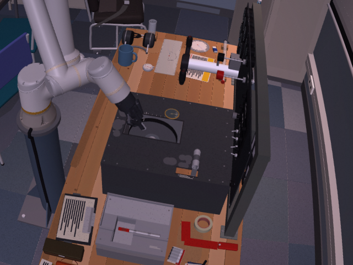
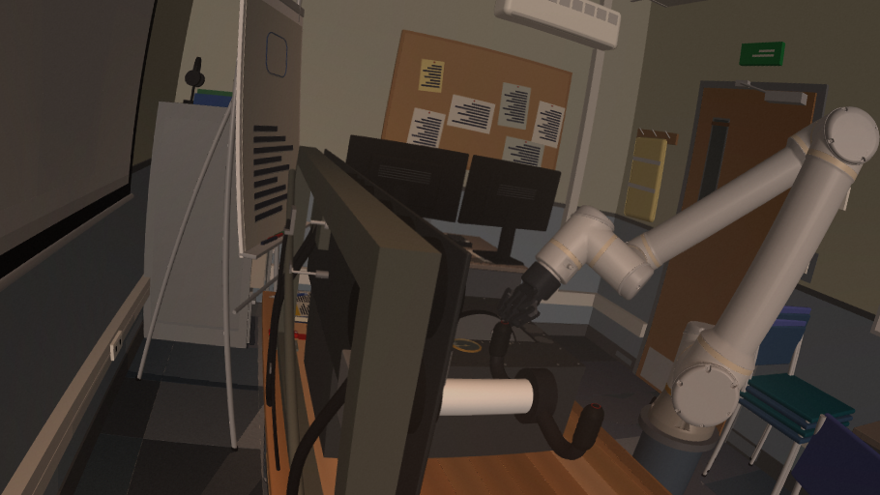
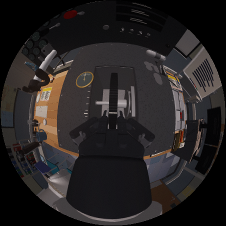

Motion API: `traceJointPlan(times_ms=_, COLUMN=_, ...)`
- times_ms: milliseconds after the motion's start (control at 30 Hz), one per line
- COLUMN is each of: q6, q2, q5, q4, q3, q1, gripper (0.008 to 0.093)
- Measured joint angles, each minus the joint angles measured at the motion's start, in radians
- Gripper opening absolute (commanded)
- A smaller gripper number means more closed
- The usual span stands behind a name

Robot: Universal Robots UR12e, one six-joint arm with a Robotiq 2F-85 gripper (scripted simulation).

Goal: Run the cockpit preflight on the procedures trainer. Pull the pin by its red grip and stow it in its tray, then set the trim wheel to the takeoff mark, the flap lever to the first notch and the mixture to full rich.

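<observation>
The trim wheel [image 3: 114, 95] sits half sunk in a slot [image 1: 155, 131] in the black console top, so only its ribbed upper rim shows. My gripper [image 3: 113, 119] is clamped on that rim at the slot's near-left end [image 1: 137, 123], beside a scale of white tick marks [image 3: 86, 105]. The flap lever [image 1: 196, 161], a grey grip, stands upright near the console's front edge. The pin with its red grip [image 1: 139, 231] lies in the grey tray [image 1: 134, 228] in front of the console. The red mixture knob [image 1: 220, 75] projects from the instrument panel [image 1: 251, 114].
The upright instrument panel bounds the console on the right, with small toggle switches [image 1: 234, 142]. A yoke [image 1: 185, 61] with a white shaft reaches over the far bench. A blue mug [image 1: 126, 55], headset [image 1: 139, 38], clipboard [image 1: 75, 218], tape roll [image 1: 203, 223] and red bracket [image 1: 205, 238] lie around.
</observation>
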Motion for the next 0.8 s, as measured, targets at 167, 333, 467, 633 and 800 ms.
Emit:
traceJointPlan(times_ms=167, q6=0.0, q2=0.0, q5=0.0, q4=0.0, q3=0.0, q1=0.0, gripper=0.008)
traceJointPlan(times_ms=333, q6=0.0, q2=0.0, q5=0.0, q4=0.0, q3=0.0, q1=0.0, gripper=0.008)
traceJointPlan(times_ms=467, q6=0.0, q2=0.0, q5=0.0, q4=0.0, q3=0.0, q1=0.0, gripper=0.0209)
traceJointPlan(times_ms=633, q6=0.0, q2=0.0, q5=0.0, q4=0.0, q3=0.0, q1=0.0, gripper=0.0217)
traceJointPlan(times_ms=800, q6=0.0, q2=0.0, q5=0.0, q4=0.0, q3=0.0, q1=0.0, gripper=0.0226)
